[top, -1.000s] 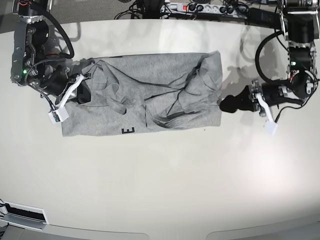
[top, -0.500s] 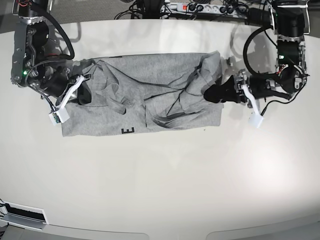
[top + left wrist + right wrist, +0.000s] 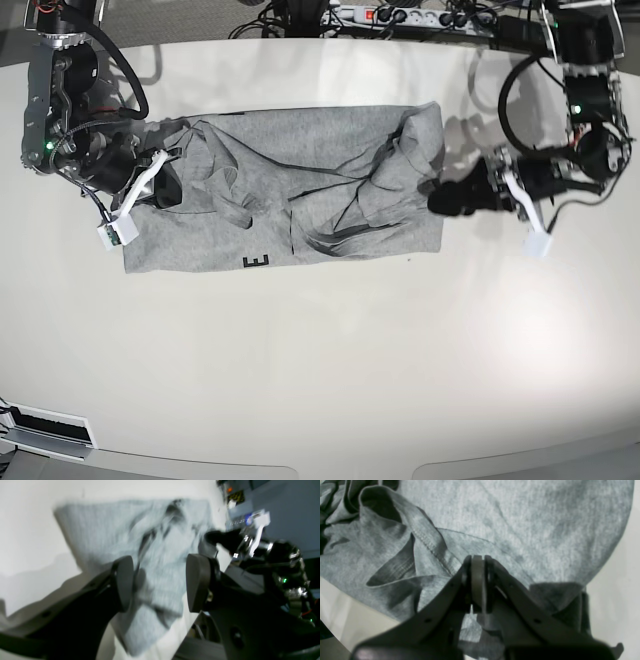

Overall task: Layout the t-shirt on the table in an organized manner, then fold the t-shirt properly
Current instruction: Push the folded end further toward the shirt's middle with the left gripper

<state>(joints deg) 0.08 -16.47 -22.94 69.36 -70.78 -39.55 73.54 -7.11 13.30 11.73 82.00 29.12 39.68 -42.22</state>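
You are looking at a heather-grey short-sleeved cotton t-shirt (image 3: pixel 300 190) lying crumpled across the far half of the large glossy off-white table (image 3: pixel 330 370). It is spreading in a rough rectangle from left to right, with folds bunching through its middle and a black letter E showing at its near edge. In the base view your right arm is sitting at the scene's left end of the shirt. Its black gripper (image 3: pixel 165 185) is hovering above the bunched cloth there, and the right wrist view is showing its jaws pressed together (image 3: pixel 478 583) over a stitched hem fold; whether any cloth is pinched between them, you cannot tell. Your left arm is reaching in from the scene's right, its dark gripper (image 3: pixel 445 200) sitting at the shirt's right edge. The left wrist view is blurred, but it is showing that gripper's two rounded pads (image 3: pixel 197 582) standing wide apart with grey cloth (image 3: pixel 160 562) behind the gap between them, and nothing is clamped between them.
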